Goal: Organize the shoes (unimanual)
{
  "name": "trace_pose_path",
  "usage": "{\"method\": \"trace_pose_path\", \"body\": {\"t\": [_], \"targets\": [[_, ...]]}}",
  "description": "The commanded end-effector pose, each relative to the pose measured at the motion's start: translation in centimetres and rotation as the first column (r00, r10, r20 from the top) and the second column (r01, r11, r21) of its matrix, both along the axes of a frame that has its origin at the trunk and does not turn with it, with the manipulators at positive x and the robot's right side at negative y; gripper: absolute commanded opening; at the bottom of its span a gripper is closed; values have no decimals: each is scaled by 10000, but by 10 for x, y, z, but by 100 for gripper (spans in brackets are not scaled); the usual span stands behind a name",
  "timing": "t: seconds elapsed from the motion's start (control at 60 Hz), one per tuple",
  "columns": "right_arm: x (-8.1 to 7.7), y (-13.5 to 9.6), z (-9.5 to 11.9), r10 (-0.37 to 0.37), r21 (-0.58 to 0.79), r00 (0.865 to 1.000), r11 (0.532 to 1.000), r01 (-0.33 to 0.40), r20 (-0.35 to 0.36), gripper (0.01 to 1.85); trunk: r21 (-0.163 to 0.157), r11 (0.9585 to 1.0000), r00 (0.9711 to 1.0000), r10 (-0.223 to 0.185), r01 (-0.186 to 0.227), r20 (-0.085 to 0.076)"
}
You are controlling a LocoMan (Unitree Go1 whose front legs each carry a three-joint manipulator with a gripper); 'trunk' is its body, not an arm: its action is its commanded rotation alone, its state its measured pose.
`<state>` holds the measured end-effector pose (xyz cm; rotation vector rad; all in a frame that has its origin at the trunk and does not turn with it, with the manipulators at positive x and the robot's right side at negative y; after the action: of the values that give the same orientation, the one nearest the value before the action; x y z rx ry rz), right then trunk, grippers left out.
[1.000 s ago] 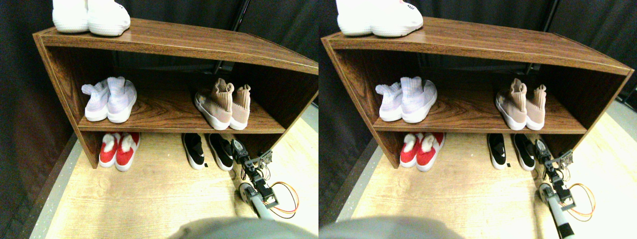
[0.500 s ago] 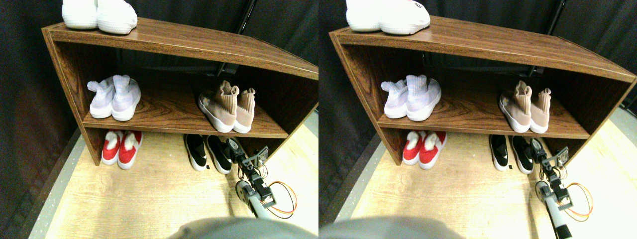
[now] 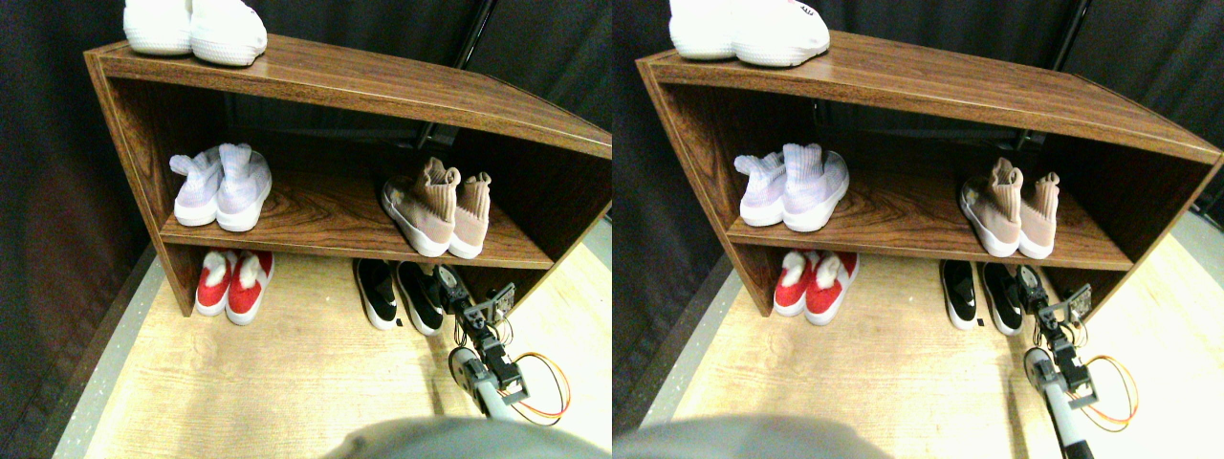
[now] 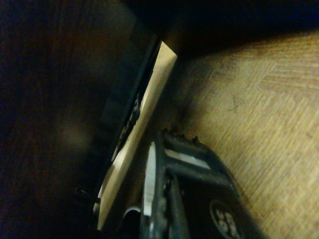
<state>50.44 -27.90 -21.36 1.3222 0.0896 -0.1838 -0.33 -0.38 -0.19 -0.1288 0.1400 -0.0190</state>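
The right gripper [image 3: 448,283] sits low beside the black slip-ons [image 3: 400,293] under the wooden shelf [image 3: 363,84]; its jaw state cannot be told. Tan sneakers [image 3: 435,206] rest on the middle board. Pale wood-grain floor [image 3: 277,373] spreads nearer, dark curtains [image 3: 545,48] behind.

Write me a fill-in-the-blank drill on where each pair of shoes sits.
The white shoes sit on the shelf unit's ____.
The tan sock sneakers share the middle shelf with the ____ pair.
The tool is beside the ____ slip-ons.
The red shoes stand on the ____.

Missing: top; lavender; black; floor
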Motion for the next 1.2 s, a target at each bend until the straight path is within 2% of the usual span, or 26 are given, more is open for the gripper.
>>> {"method": "trace_pose_path", "body": {"t": [0.017,0.183,0.3,0.433,0.483,0.567,0.617,0.833,0.967,1.0,1.2], "targets": [[0,6,3,77,35,9999,10000,-78,128,6,-185,9995,9992,249,-254,-298],[3,10,-3,58,108,9999,9999,-56,-155,6,-175,9996,9991,227,-233,-365],[5,15,-13,-283,386,9994,9988,291,-190,6,-149,9996,9988,228,-235,-441],[7,21,-18,-105,572,9996,9983,119,-248,6,-138,9996,9987,226,-232,-456],[7,22,-17,-76,562,9997,9984,89,-231,6,-133,9997,9985,203,-210,-502],[9,24,-15,-128,631,9996,9979,143,-234,6,-157,9996,9986,211,-219,-490],[11,24,-15,141,497,9996,9987,-130,-233,6,-157,9996,9985,219,-227,-497],[12,28,-14,-25,587,9996,9983,42,-293,6,-213,9994,9983,276,-287,-506],[11,29,-13,234,676,9995,9975,-217,-233,6,-226,9994,9984,253,-265,-502],[11,30,-12,536,756,9983,9958,-517,-227,6,-226,9994,9984,253,-265,-502],[10,38,-11,227,770,9993,9968,-202,-314,6,-311,9990,9981,301,-318,-530]]}}
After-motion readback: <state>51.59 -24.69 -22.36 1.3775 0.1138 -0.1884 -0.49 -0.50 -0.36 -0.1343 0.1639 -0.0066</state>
